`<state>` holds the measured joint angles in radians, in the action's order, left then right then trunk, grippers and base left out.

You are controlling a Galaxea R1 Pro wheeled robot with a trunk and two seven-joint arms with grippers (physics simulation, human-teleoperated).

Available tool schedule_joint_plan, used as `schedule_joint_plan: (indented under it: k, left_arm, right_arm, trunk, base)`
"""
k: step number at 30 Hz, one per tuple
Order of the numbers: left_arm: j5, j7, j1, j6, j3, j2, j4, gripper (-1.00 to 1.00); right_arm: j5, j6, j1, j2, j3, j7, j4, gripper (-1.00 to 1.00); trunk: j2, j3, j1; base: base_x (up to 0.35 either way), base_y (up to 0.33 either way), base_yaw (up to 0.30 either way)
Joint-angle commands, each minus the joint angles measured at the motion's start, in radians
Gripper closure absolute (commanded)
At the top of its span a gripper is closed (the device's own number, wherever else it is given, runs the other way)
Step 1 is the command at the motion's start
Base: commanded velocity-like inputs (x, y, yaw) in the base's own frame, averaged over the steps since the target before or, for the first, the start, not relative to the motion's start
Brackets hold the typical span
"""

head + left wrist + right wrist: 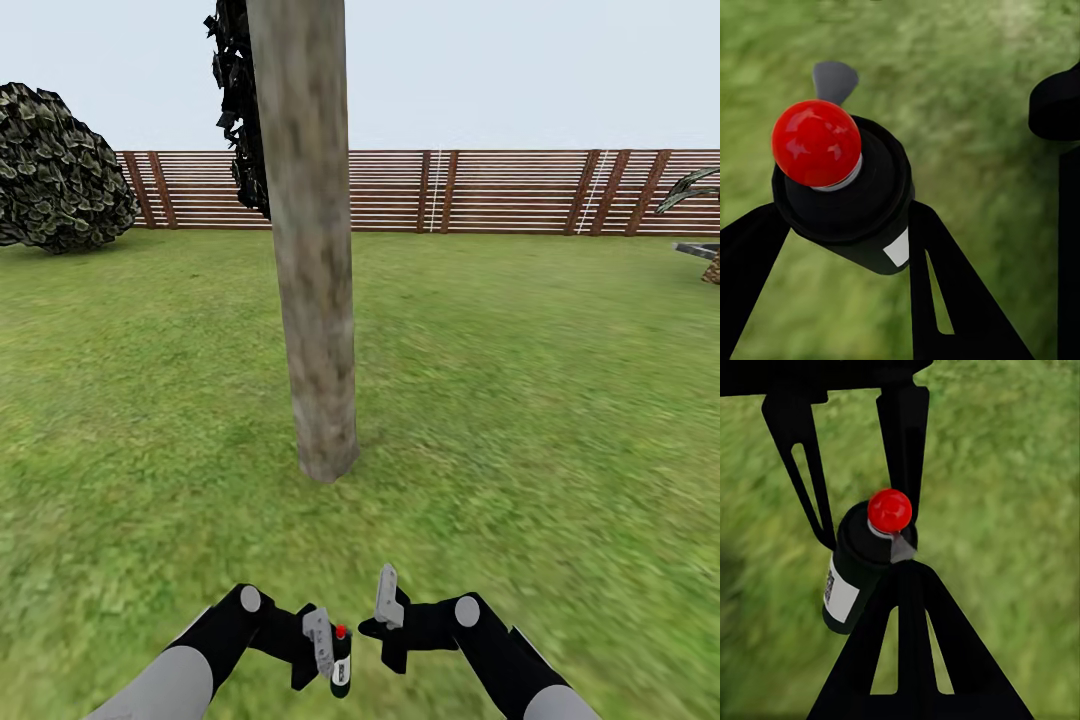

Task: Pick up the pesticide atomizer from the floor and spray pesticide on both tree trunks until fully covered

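Both my arms are tucked in low, elbows out, wrists nearly meeting over the lawn (560,420). My left gripper (330,650) has its jaws clamped on the pesticide atomizer (341,665), red cap up. Right gripper (385,605) jaws: shut, both fingers show clearly. Tree trunk (315,300) stands just ahead, top cut off.

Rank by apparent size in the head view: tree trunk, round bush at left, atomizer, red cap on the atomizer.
1. Tree trunk, though it stands nearer the camera than the bush.
2. Round bush.
3. Atomizer, held in the left claw.
4. Red cap.
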<state>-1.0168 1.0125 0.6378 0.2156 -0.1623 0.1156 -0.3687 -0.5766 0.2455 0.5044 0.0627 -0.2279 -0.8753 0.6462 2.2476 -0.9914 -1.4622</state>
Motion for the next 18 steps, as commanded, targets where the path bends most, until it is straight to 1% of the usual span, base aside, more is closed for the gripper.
schedule_joint_plan:
  k: [1,13,15,18]
  left_arm:
    - [-0.009,0.004,0.0,0.006,-0.009,0.001,-0.001,1.0]
    - [-0.008,0.003,0.0,0.007,-0.01,0.013,0.005,1.0]
    - [-0.005,0.003,0.0,0.008,-0.011,0.021,0.008,1.0]
    - [-0.005,0.002,0.0,0.008,-0.011,0.026,0.008,1.0]
  right_arm:
    - [-0.009,0.006,0.0,0.0,0.001,-0.001,0.001,1.0]
    - [-0.009,0.006,0.0,0.0,0.001,-0.001,0.001,1.0]
    - [-0.009,0.005,0.0,0.0,0.001,-0.001,0.001,1.0]
    - [-0.009,0.006,0.0,0.0,0.001,-0.001,0.001,1.0]
  trunk:
    - [0.0,-0.001,0.0]
    - [0.0,-0.001,0.0]
    - [0.0,-0.001,0.0]
    - [0.0,-0.001,0.0]
  base:
    - [0.0,0.0,0.0]
    - [0.0,0.0,0.0]
    - [0.0,0.0,0.0]
    - [0.0,0.0,0.0]
